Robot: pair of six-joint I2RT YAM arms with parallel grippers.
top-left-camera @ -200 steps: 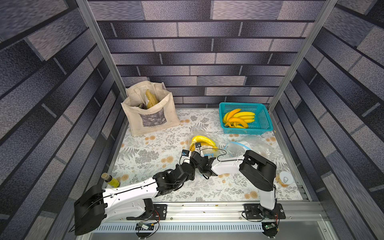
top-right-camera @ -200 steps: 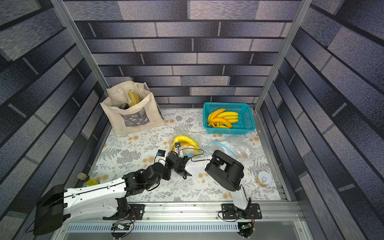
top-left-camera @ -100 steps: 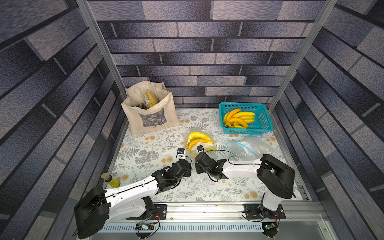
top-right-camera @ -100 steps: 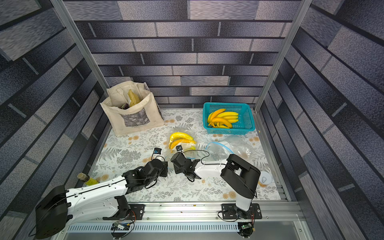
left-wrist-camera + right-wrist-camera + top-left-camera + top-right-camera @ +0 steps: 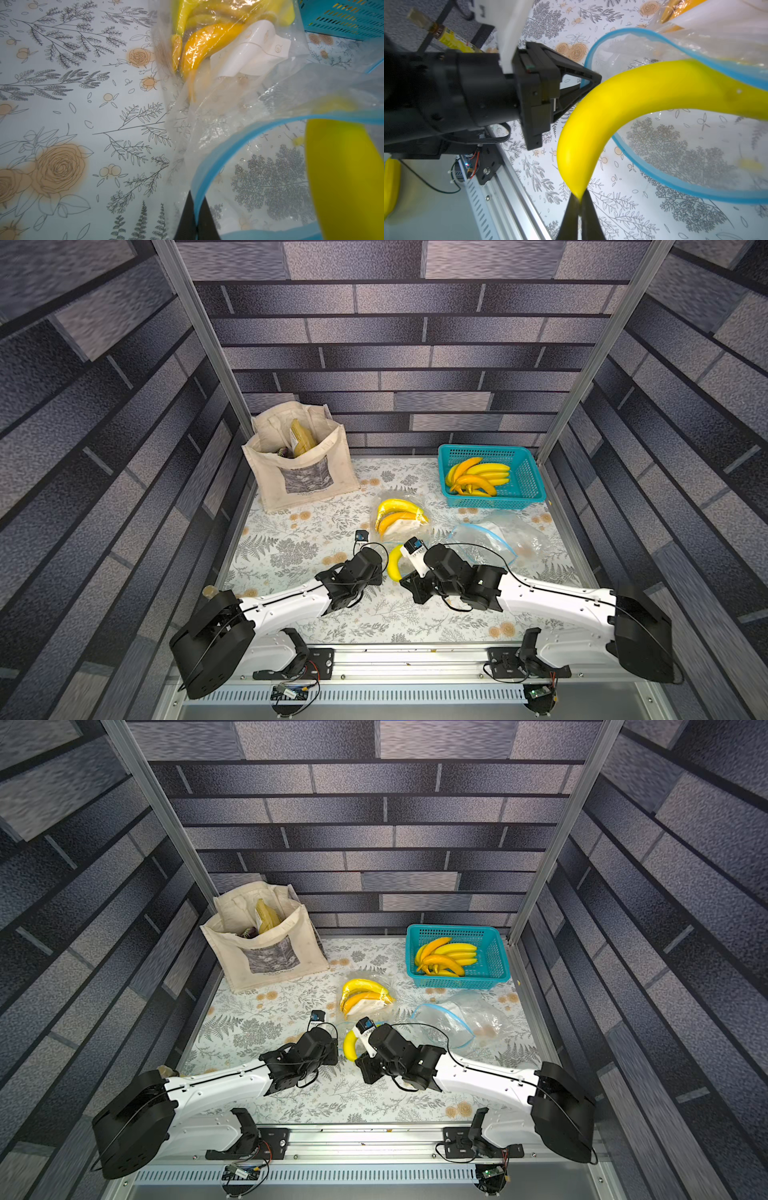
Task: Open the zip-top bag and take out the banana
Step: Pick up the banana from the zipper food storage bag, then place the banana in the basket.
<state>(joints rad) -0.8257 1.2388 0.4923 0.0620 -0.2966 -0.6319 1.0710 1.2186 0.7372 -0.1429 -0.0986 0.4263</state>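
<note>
While right pincer [image 5: 579,204] grips banana [image 5: 623,99] tip, bottle label [image 5: 452,42] unreadable.

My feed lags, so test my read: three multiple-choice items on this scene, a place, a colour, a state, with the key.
1. Where does the teal basket stand?
A. back right corner
B. front left corner
C. dead centre

2. The zip-top bag has a mouth strip that is:
A. red
B. blue
C. green

3. The right pincer is:
A. wide open
B. shut on the banana
C. shut on the basket

Key: 1 A, it sits far back on the right in both top views; 2 B, a blue band rims the mouth; 3 B, it pinches the banana's tip.
</note>
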